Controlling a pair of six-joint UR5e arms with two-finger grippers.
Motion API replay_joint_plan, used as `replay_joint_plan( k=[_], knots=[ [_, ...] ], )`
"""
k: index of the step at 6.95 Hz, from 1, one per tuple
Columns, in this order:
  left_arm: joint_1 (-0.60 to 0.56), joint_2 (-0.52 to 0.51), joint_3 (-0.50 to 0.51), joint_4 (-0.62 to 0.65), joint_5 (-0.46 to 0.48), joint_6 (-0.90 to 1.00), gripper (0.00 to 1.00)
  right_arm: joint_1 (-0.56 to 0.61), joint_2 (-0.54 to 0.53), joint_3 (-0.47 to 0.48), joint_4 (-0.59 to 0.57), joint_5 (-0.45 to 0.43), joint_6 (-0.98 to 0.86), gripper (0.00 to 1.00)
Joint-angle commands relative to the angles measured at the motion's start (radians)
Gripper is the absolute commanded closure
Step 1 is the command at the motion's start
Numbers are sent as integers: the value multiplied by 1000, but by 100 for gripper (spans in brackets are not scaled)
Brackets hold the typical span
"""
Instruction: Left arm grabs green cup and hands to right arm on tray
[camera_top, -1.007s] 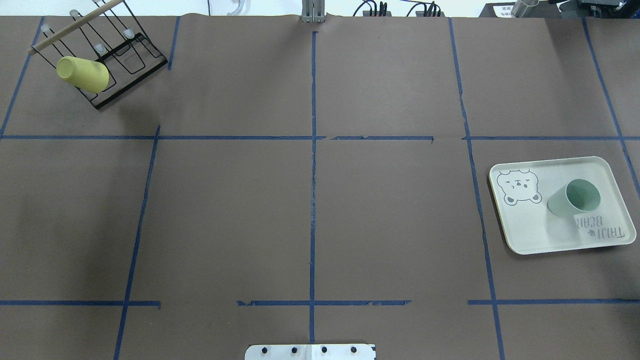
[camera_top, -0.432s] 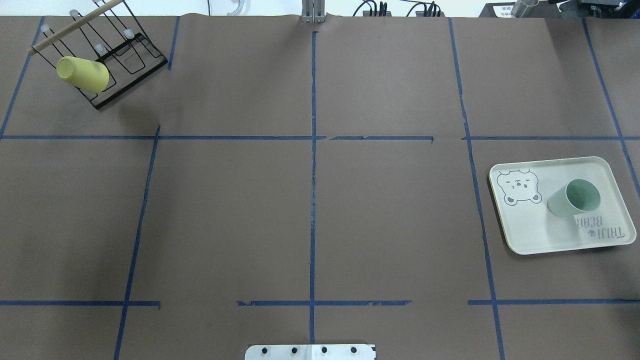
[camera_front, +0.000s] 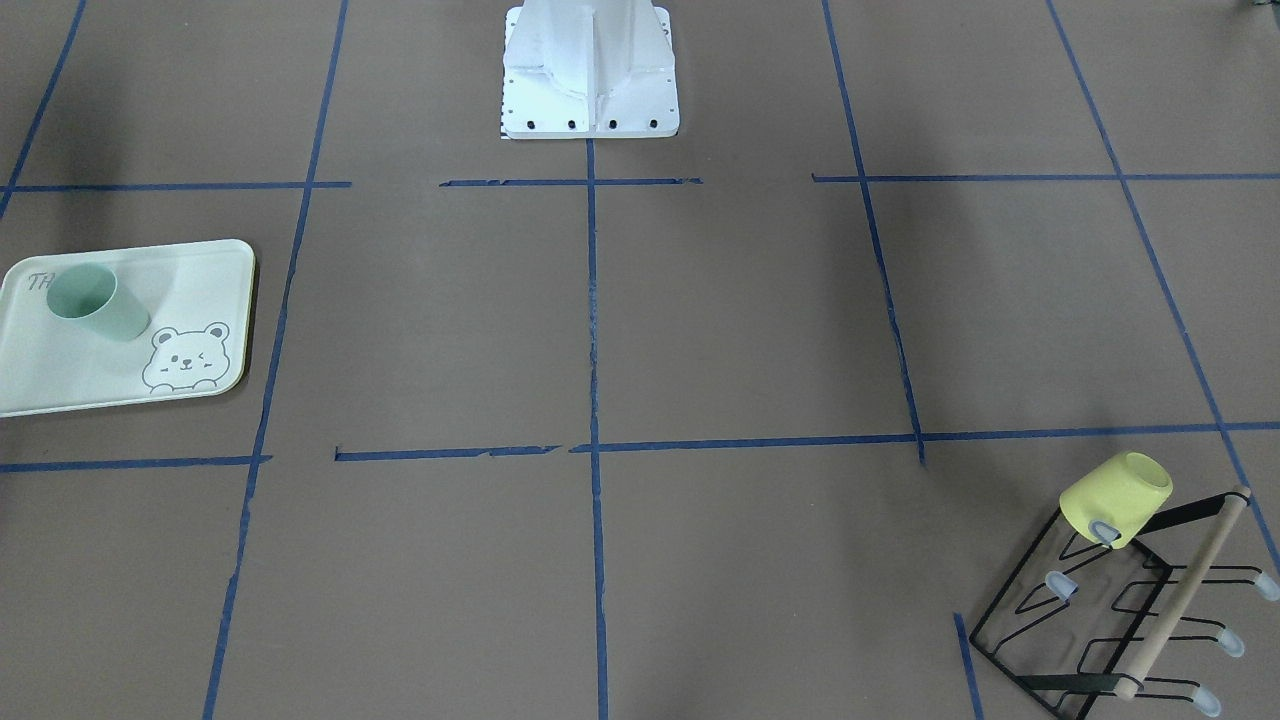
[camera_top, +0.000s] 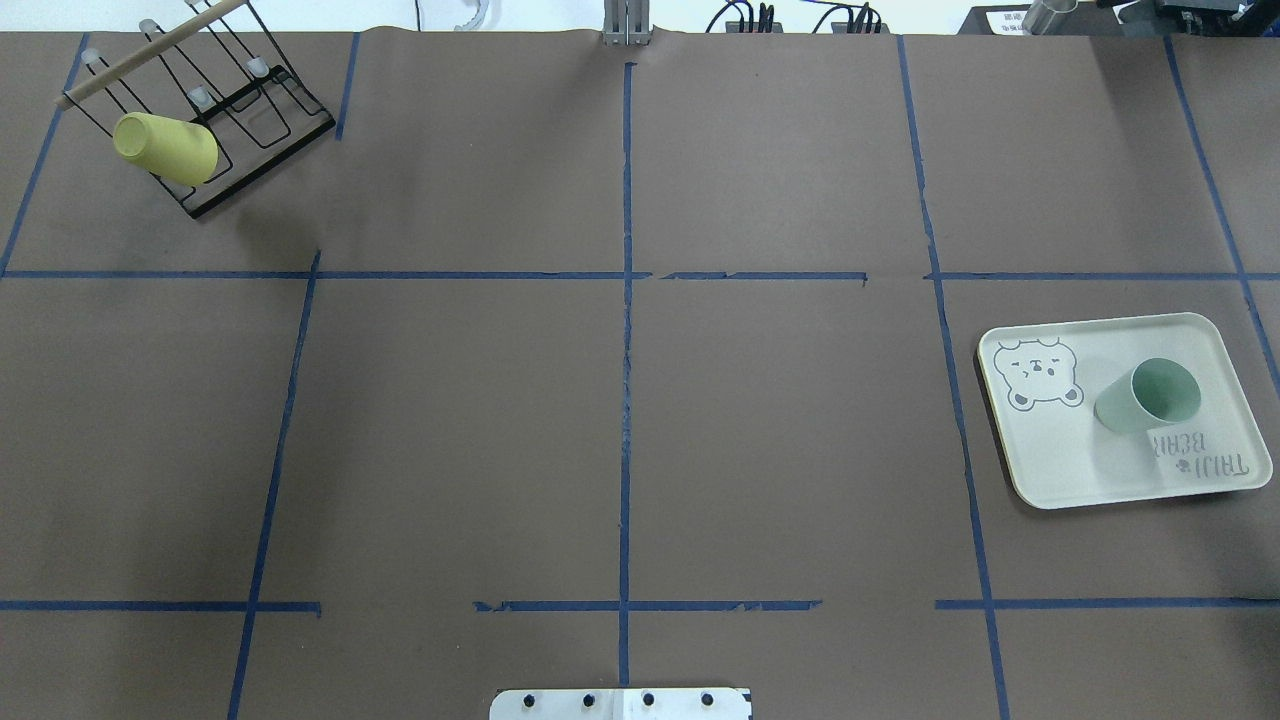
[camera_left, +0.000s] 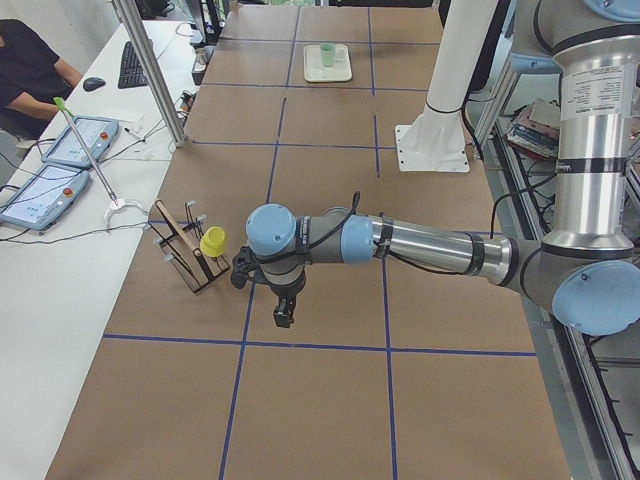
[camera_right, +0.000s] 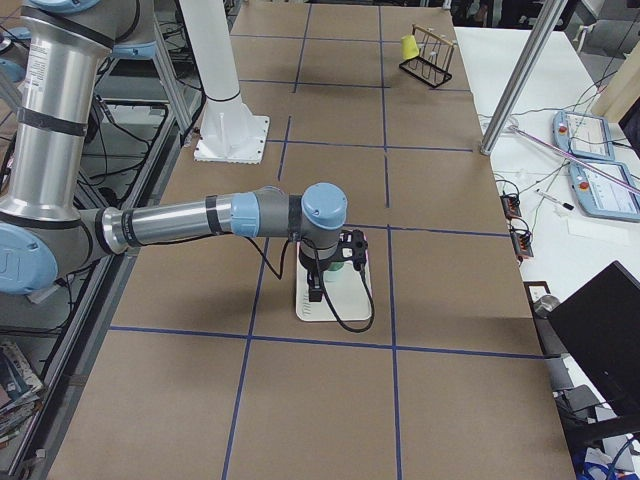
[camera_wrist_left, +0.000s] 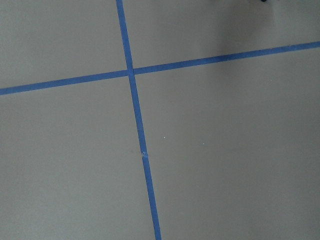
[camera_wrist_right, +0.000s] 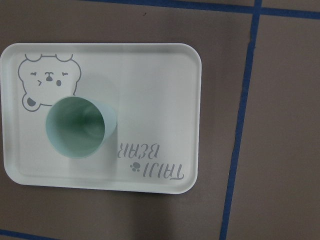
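Nothing on the table has shifted since a second ago. Your brown surface (camera_top: 450, 420), gridded with blue tape (camera_top: 627, 400), carries the tray (camera_top: 1060, 460) at the robot's right, and the green cup (camera_top: 1147, 396) stands upright in it. A yellow cup (camera_top: 165, 148) sits on the wire rack (camera_top: 262, 167). You cannot tell how the jaws of the left arm (camera_left: 400, 245) or the right arm (camera_right: 200, 220) stand.

The pale cream-green rectangular tray (camera_front: 60, 375) is cut by the front-facing view's left edge, its lettering mostly behind the small mint-green plastic cup (camera_front: 97, 302). In the right-side view the black right gripper (camera_right: 316, 292) hides most of that cup. How its jaws and those of the black left gripper (camera_left: 284, 314) stand cannot be told.
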Motion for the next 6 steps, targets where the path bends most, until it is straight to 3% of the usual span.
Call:
replay_joint_plan(
  k=[1, 6],
  knots=[
    [2, 43, -42, 6, 0, -1, 0, -1, 2, 3, 1, -3, 3, 0],
    [6, 58, -62, 6, 75, -25, 0, -3, 2, 14, 24, -3, 6, 0]
  ],
)
